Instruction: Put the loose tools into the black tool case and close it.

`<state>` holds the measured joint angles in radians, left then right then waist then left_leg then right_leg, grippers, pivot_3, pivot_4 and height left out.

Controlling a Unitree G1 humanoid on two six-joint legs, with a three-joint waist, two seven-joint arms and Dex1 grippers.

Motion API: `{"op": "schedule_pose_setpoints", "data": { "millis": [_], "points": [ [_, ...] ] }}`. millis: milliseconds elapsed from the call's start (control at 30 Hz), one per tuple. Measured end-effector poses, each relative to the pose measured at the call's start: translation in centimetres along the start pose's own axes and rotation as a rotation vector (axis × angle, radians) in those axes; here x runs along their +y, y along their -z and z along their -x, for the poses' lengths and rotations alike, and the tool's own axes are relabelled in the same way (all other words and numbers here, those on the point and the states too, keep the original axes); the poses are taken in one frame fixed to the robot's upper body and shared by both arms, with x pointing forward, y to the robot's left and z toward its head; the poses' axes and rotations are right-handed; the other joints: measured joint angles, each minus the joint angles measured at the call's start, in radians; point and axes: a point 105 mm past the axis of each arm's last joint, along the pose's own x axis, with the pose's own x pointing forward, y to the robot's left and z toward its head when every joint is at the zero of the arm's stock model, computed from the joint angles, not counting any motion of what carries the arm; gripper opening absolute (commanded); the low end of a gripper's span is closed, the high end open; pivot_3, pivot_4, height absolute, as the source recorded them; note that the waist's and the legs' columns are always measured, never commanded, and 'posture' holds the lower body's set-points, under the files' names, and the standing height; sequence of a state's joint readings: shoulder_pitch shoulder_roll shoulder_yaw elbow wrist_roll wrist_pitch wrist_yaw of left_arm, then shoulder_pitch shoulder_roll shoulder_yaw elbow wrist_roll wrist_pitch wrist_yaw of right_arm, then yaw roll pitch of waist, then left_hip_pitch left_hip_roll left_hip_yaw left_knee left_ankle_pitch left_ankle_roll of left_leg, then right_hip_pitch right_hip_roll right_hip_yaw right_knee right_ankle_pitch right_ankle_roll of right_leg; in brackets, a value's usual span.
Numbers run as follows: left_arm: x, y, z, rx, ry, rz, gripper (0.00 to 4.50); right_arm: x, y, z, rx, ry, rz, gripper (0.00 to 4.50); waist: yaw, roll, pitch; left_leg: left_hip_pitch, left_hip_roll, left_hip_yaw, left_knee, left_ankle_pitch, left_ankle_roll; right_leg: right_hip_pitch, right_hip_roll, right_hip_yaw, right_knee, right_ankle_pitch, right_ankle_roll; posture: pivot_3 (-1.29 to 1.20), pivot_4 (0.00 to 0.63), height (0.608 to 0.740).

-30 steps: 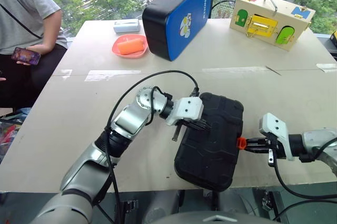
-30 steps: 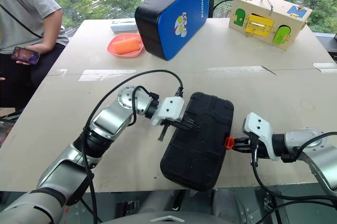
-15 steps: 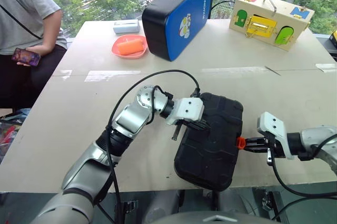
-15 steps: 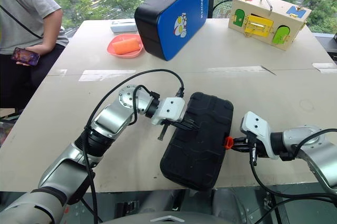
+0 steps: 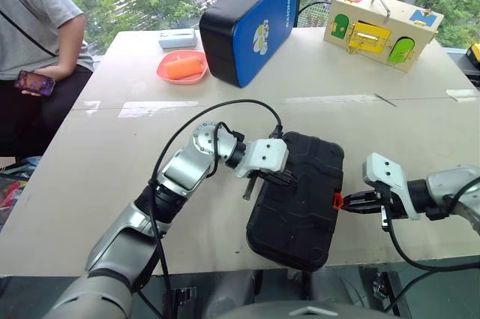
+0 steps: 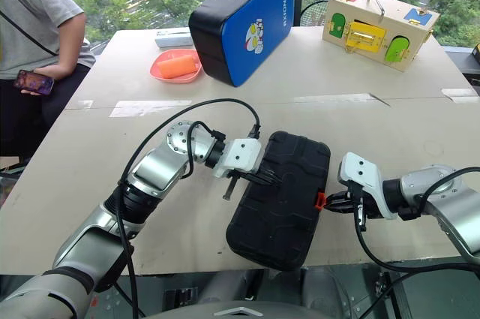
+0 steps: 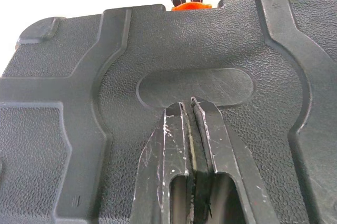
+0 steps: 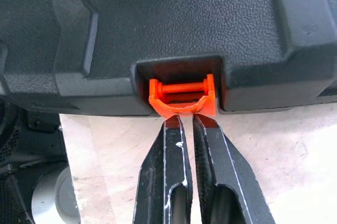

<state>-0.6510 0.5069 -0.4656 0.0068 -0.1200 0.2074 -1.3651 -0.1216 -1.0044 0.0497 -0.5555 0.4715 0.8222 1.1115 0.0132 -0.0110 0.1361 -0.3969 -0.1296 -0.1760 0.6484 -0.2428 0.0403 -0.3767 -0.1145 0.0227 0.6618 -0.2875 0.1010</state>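
The black tool case (image 5: 300, 206) lies shut on the table near its front edge, ribbed shell up. My left gripper (image 5: 289, 180) is shut, its tips resting on the lid's oval recess (image 7: 195, 84). My right gripper (image 5: 347, 203) is shut too, with its fingertips (image 8: 179, 124) right at the lower lip of the small orange latch (image 8: 181, 97) on the case's right side. The latch (image 5: 337, 200) sticks out from its notch. The loose tools are out of view.
A larger blue-and-black case (image 5: 255, 22) stands at the back, beside a pink plate (image 5: 184, 66). A wooden latch box (image 5: 386, 26) sits at the back right. A person (image 5: 34, 26) sits at the table's left. The black case's near corner overhangs the front edge.
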Motion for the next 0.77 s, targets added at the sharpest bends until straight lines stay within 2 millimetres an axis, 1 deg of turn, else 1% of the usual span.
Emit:
{"op": "schedule_pose_setpoints", "data": {
  "millis": [33,67,100,133,167,200,233,267,300,333,367,400,433,467,500,533,600,667,767],
  "points": [
    [-0.1,0.1,0.0,-0.008,-0.013,0.010,0.35,0.1,0.0,0.2,-0.010,0.006,0.015,0.00,0.001,0.000,0.000,0.000,0.000,0.000,0.000,0.000,0.000,0.000,0.000,0.000,0.000,0.000,0.000,0.00,0.150,0.735],
    [-0.2,0.0,0.3,-0.028,-0.034,0.040,0.76,0.5,-0.4,0.8,-0.040,0.013,0.055,0.39,0.001,0.000,0.000,0.000,0.000,0.000,-0.001,0.000,0.000,0.000,0.000,0.000,0.000,0.000,0.000,0.00,0.150,0.735],
    [-0.3,0.1,0.3,-0.034,-0.036,0.053,0.93,0.6,-0.5,0.9,-0.051,0.010,0.068,0.50,0.000,0.000,0.000,0.000,0.000,0.000,-0.001,0.000,0.000,0.000,0.000,0.000,0.000,0.000,0.000,0.00,0.150,0.735],
    [-0.6,-0.1,0.7,-0.064,-0.046,0.101,1.36,1.4,-0.9,1.5,-0.097,-0.020,0.092,0.78,-0.001,0.000,0.000,-0.001,0.000,-0.001,-0.001,0.000,0.000,0.000,0.001,0.000,0.000,0.000,0.000,0.00,0.150,0.735],
    [-1.0,0.1,1.3,-0.082,-0.054,0.149,1.75,2.5,-1.1,1.9,-0.140,-0.065,0.108,1.18,-0.004,0.000,0.001,-0.001,0.001,-0.001,-0.002,0.000,0.000,-0.001,0.001,0.000,0.000,0.000,0.000,0.00,0.150,0.735],
    [-1.5,0.4,2.5,-0.085,-0.070,0.199,2.28,3.1,-1.0,2.5,-0.168,-0.097,0.102,1.68,-0.011,-0.001,0.002,-0.001,0.002,-0.001,-0.002,0.000,0.000,-0.001,0.001,0.001,0.000,0.000,0.000,0.00,0.150,0.735],
    [-2.0,1.1,4.3,-0.066,-0.101,0.259,2.80,3.2,-0.9,3.3,-0.186,-0.100,0.095,2.22,-0.025,-0.001,0.002,0.000,0.003,-0.001,-0.003,0.000,0.000,-0.001,0.003,0.001,0.000,0.000,-0.001,0.00,0.150,0.735],
    [-3.0,2.5,8.0,-0.020,-0.168,0.394,3.29,2.6,-0.8,5.0,-0.211,-0.096,0.070,2.70,-0.041,0.001,0.004,0.001,0.003,-0.001,-0.004,0.000,0.000,-0.002,0.005,0.005,0.000,0.000,-0.001,0.00,0.150,0.735],
    [-3.1,2.7,8.3,-0.012,-0.175,0.408,3.62,2.6,-0.7,5.1,-0.211,-0.093,0.068,3.07,-0.045,0.003,0.006,0.001,0.003,0.000,-0.004,0.000,0.000,-0.002,0.006,0.005,0.000,0.000,-0.001,0.00,0.150,0.735],
    [-3.8,3.5,10.2,0.007,-0.215,0.493,4.01,1.9,-0.6,6.1,-0.220,-0.080,0.052,3.46,-0.048,0.005,0.008,0.001,0.003,0.000,-0.004,0.000,0.000,-0.002,0.005,0.005,0.000,0.000,-0.001,0.00,0.150,0.735],
    [-5.1,3.7,12.0,0.000,-0.238,0.578,4.46,1.2,-0.5,7.3,-0.228,-0.082,0.031,3.90,-0.052,0.005,0.013,0.001,0.003,0.001,-0.004,0.000,0.000,-0.002,0.005,0.006,0.000,0.000,-0.001,0.00,0.150,0.735],
    [-6.2,3.4,14.2,-0.004,-0.276,0.655,4.50,0.0,0.0,9.1,-0.225,-0.046,-0.005,4.26,-0.049,0.004,0.018,0.001,0.003,0.001,-0.004,0.000,0.000,-0.003,0.005,0.005,-0.001,0.000,-0.001,0.00,0.150,0.735],
    [-6.4,3.0,15.6,-0.007,-0.316,0.672,4.50,-0.6,0.2,10.0,-0.232,-0.020,-0.015,4.42,-0.038,0.004,0.020,0.001,0.003,0.000,-0.005,0.000,0.000,-0.003,0.005,0.004,-0.002,0.000,-0.001,0.00,0.150,0.735],
    [-6.6,2.6,16.2,-0.015,-0.330,0.677,4.50,-0.8,0.1,10.4,-0.237,-0.016,-0.012,4.42,-0.031,0.005,0.021,0.001,0.003,0.000,-0.005,0.000,-0.001,-0.003,0.004,0.004,-0.002,0.000,-0.001,0.00,0.150,0.735],
    [-7.2,2.2,17.2,-0.024,-0.363,0.695,4.50,-1.2,-0.1,10.9,-0.246,-0.008,-0.005,4.42,-0.027,0.006,0.021,-0.001,0.003,0.000,-0.006,0.000,-0.001,-0.004,0.004,0.004,-0.003,0.000,-0.001,0.00,0.150,0.735],
    [-7.8,1.8,18.6,-0.030,-0.415,0.727,4.50,-2.1,-0.2,11.9,-0.262,0.032,-0.009,4.42,-0.022,0.007,0.023,-0.001,0.003,0.000,-0.007,0.002,-0.005,-0.004,0.003,0.004,-0.004,0.000,-0.001,0.00,0.150,0.735],
    [-8.1,1.3,20.1,-0.051,-0.497,0.736,4.50,-3.0,-0.3,12.8,-0.290,0.072,-0.012,4.42,-0.014,0.008,0.023,-0.001,0.003,0.000,-0.008,0.002,-0.005,-0.004,0.001,0.003,-0.006,0.000,-0.001,0.00,0.150,0.735],
    [-8.2,0.8,20.3,-0.064,-0.542,0.728,4.50,-3.4,-0.5,13.1,-0.305,0.088,-0.009,4.42,-0.006,0.009,0.024,-0.002,0.002,0.001,-0.009,0.002,-0.005,-0.004,-0.002,0.003,-0.007,0.000,-0.001,0.00,0.150,0.735],
    [-7.9,0.8,19.4,-0.093,-0.566,0.708,4.50,-3.0,-0.1,12.7,-0.295,0.067,-0.013,4.42,0.005,0.009,0.024,-0.002,0.002,0.002,-0.010,0.002,-0.005,-0.004,-0.003,0.004,-0.008,0.000,-0.001,0.00,0.150,0.735]
  ]
}}
